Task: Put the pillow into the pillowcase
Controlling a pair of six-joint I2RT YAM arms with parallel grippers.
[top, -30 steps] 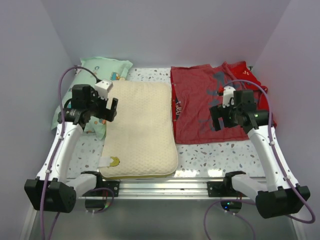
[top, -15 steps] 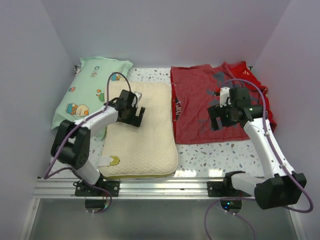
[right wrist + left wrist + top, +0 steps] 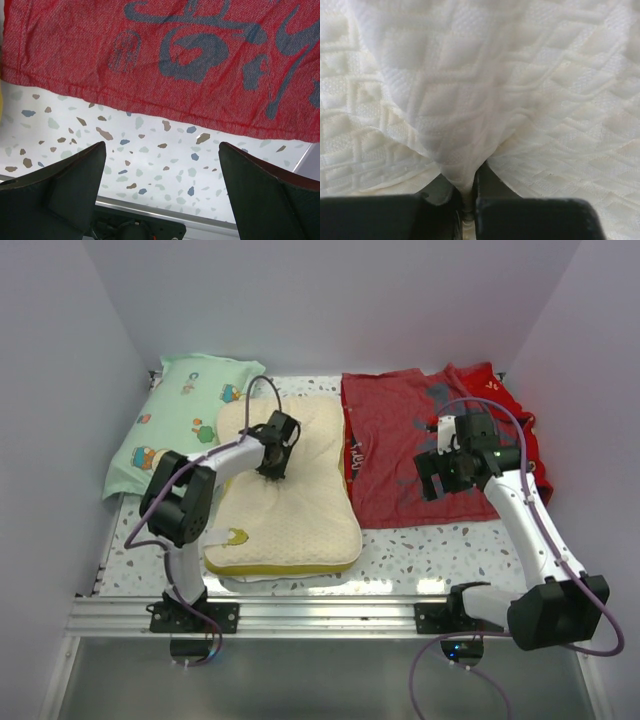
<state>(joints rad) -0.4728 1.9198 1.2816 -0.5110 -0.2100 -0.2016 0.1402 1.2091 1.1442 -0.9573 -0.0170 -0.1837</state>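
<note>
Far left corner there's a mint-green cartoon pillow [image 3: 185, 420] lying flat against the wall. Just right of it, and partly over its edge, is the pillow [image 3: 290, 525], the big cream dimpled one, sitting left of centre on the speckled table [image 3: 420, 545]. Its little white tag with the yellow mark [image 3: 228, 536] is at the near left corner.

The left gripper [image 3: 272, 462] is down on the far half of the pillow, and the cover is bunched in around it. The left wrist view settles it: the jaws are pinched nearly together with a fold of the cream fabric [image 3: 470, 100] caught between them, pulled up into a ridge.

Right half of the table has the pillowcase [image 3: 400, 450], red, spread flat with the grey marks facing up, its left edge just beside the pillow. The right gripper [image 3: 445, 475] hovers over the near part of it, jaws wide apart and holding nothing. From its wrist camera you see the pillowcase's near hem [image 3: 150, 97] and bare table between the fingers [image 3: 75, 175].
</note>
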